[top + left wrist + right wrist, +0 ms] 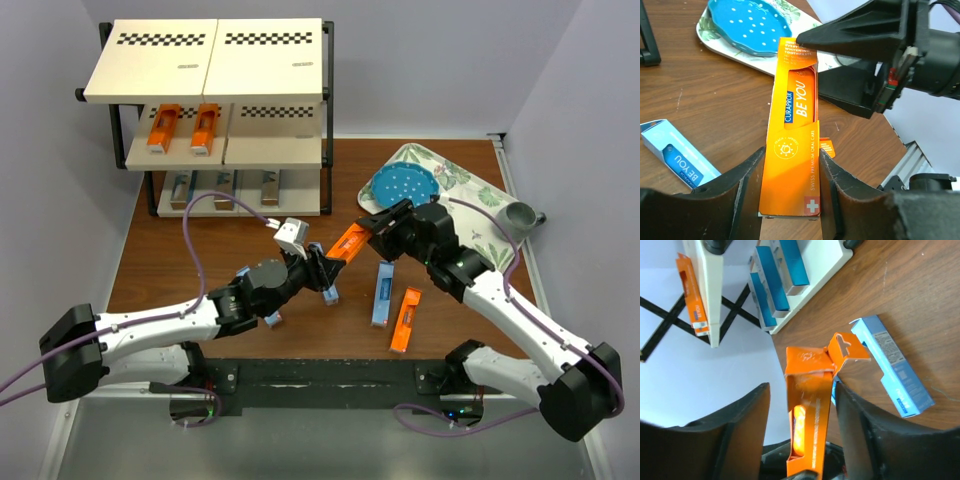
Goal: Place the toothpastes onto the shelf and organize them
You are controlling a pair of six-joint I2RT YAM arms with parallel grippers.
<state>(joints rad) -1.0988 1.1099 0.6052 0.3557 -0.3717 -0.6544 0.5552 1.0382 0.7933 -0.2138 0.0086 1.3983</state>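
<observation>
My left gripper (325, 268) (791, 152) is shut on the near end of an orange toothpaste carton (348, 242) (795, 115), held above the table. My right gripper (375, 225) (801, 387) is open around the carton's far end (810, 405), with gaps on both sides. The shelf (205, 60) stands at the back left. Two orange cartons (163, 128) lie on its middle tier, and blue and silver ones (225, 186) on the bottom tier. A light blue carton (383, 293) (892, 365) and an orange one (405, 320) lie on the table.
A floral tray (470, 200) with a blue dotted plate (400, 185) sits at the back right, with a grey cup (520, 213) beside it. More light blue cartons (272, 320) (677, 160) lie partly under my left arm.
</observation>
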